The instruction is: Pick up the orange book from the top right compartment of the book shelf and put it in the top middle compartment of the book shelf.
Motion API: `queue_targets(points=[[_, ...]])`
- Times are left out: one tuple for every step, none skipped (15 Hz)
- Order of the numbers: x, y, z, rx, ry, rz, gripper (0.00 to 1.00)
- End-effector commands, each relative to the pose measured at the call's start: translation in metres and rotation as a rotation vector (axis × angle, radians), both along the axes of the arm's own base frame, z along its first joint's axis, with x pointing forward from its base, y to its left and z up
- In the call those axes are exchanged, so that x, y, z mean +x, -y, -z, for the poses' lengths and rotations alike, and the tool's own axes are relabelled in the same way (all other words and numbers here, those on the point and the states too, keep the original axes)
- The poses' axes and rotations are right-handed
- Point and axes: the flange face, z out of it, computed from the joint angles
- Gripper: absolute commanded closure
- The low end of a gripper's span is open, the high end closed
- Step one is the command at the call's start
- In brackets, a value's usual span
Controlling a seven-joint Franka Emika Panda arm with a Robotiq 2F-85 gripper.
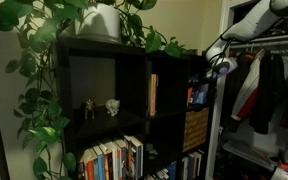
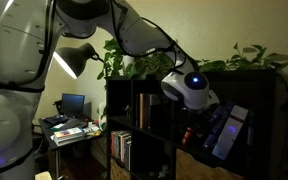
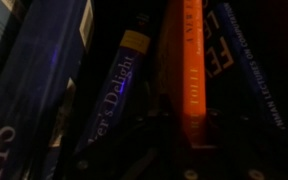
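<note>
The orange book [image 3: 192,70] stands upright among blue-and-white books [image 3: 119,90] in the top right compartment [image 1: 196,90] of the black book shelf [image 1: 134,50]. My gripper [image 3: 189,140] is right at the book's spine, with a dark finger on each side of it. The view is too dark to tell whether the fingers press on it. In both exterior views the gripper [image 1: 220,66] [image 2: 206,108] is at the front of that cubby. The top middle compartment [image 1: 172,100] holds a thin tan book [image 1: 152,95].
Two figurines [image 1: 100,106] stand in the cubby beside the middle one. A woven basket [image 1: 195,128] sits below the right cubby. Vine and a white pot [image 1: 102,22] top the shelf. Clothes hang on a rack [image 1: 269,85]. A desk with a monitor [image 2: 72,105] is behind.
</note>
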Motion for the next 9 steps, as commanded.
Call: queue_targets(points=[[-0.026, -0.003, -0.009, -0.04, -0.033, -0.007, 0.93], [-0.032, -0.003, -0.01, -0.05, -0.041, -0.009, 0.93], [-0.037, -0.003, -0.011, -0.06, -0.049, -0.011, 0.93], [-0.043, -0.004, -0.013, -0.073, -0.056, -0.01, 0.93], [-0.048, -0.004, -0.014, -0.083, -0.061, -0.011, 0.93], [-0.055, -0.005, -0.017, -0.093, -0.064, -0.008, 0.93], [-0.06, -0.006, -0.018, -0.101, -0.068, -0.007, 0.93], [-0.068, -0.009, -0.02, -0.107, -0.07, -0.002, 0.93], [-0.074, -0.01, -0.021, -0.112, -0.073, 0.005, 0.93]])
